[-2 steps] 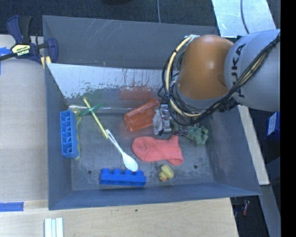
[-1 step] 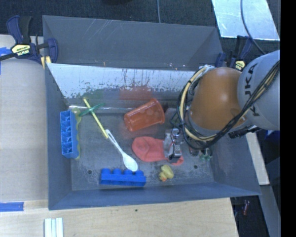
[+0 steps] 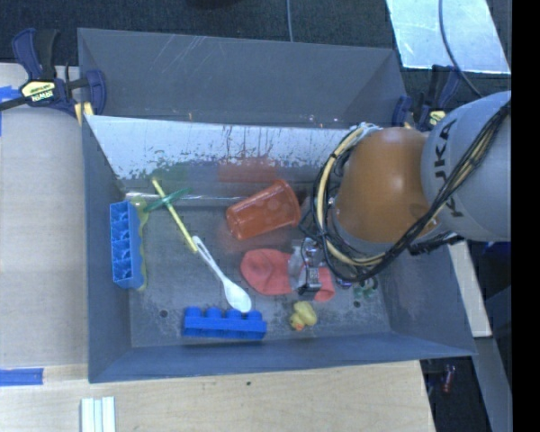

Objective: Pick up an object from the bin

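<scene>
Grey metal bin (image 3: pixel 103 331), arm reaching in from three o'clock.
Its pincer (image 3: pixel 308 275) hangs over the right edge of a flat red lump (image 3: pixel 263 271) at the floor's four o'clock. The orange wrist cover (image 3: pixel 378 196) crowds it, so whether it is wide or narrow I cannot tell. A small yellowish thing (image 3: pixel 301 315) at its six o'clock is hard to make out.

We record: grey bin (image 3: pixel 108 277); blue block (image 3: pixel 123 243); blue brick (image 3: pixel 223 323); see-through orange cup (image 3: pixel 264 211); red lump (image 3: pixel 263 271); white spoon; yellow stick; yellow-green ball (image 3: pixel 301 315).
</scene>
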`<action>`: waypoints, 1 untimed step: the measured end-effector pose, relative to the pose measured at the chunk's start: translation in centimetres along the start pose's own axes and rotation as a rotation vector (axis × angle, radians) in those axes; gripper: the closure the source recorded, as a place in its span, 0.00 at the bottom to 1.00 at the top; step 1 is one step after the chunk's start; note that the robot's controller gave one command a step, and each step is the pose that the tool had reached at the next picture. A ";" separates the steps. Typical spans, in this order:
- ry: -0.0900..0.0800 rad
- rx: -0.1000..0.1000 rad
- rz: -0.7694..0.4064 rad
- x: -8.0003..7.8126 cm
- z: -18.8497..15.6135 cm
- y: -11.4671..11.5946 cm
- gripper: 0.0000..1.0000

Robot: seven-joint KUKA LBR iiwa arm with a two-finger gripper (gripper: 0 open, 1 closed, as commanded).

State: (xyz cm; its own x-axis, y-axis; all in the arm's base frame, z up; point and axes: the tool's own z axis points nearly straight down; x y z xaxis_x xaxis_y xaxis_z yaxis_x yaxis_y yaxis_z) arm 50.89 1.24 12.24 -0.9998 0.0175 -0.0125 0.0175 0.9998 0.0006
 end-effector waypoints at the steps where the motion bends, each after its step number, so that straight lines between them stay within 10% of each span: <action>1: 0.009 0.001 0.058 2.1 4.7 1.5 1.00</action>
State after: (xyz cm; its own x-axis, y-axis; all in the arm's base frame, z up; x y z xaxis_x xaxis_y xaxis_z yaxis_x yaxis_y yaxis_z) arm 48.84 2.80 7.51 -0.9971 0.0759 -0.0036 0.0759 0.9971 -0.0003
